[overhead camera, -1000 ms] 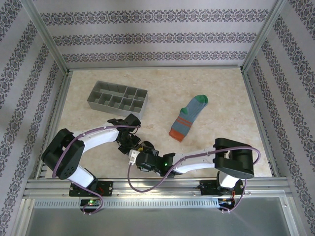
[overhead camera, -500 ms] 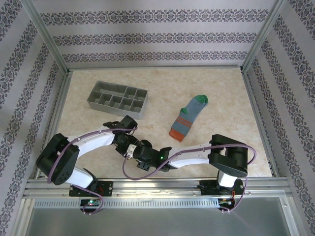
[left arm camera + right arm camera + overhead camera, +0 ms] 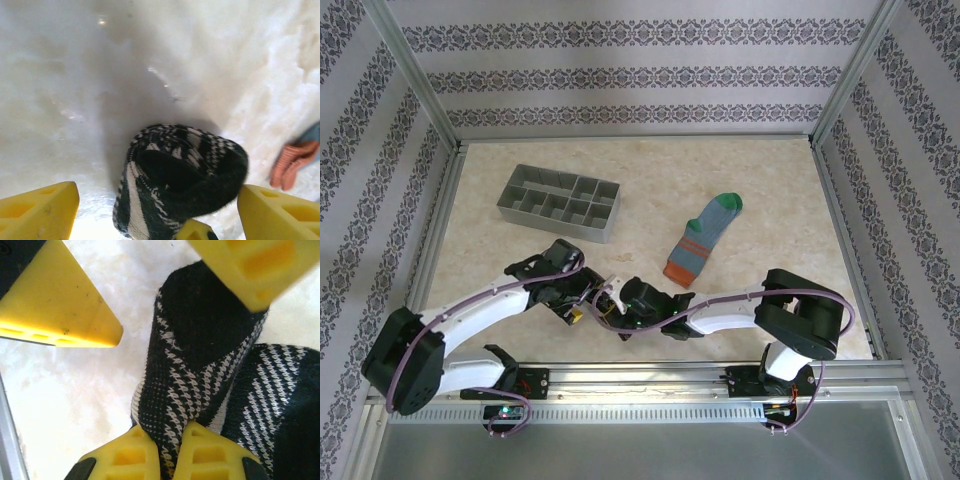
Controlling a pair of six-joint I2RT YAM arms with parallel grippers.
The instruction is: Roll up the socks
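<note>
Down in the lower middle of the overhead view the two arms meet, and the right claw (image 3: 608, 303) and left claw (image 3: 582, 298) crowd over one spot, so the striped sock is covered by them there. From the right wrist, that claw (image 3: 170, 447) is pressed together on a fold of the striped sock (image 3: 200, 340) at the bottom of the frame, with the rest of the bunched black-and-white fabric running off the lower right edge. From the left wrist, the left claw (image 3: 157, 205) stands spread, one yellow finger at each lower corner, with the sock (image 3: 180, 175) lumped on the table between them and cut off by the bottom edge; I cannot tell how tightly it is rolled. Further back, right of centre, the blue-grey sock (image 3: 703, 240) lies flat and slanted on the table (image 3: 770, 180), orange cuff nearest. In the upper left sits the grey tray (image 3: 552, 222), its compartments showing bare grey bottoms.
</note>
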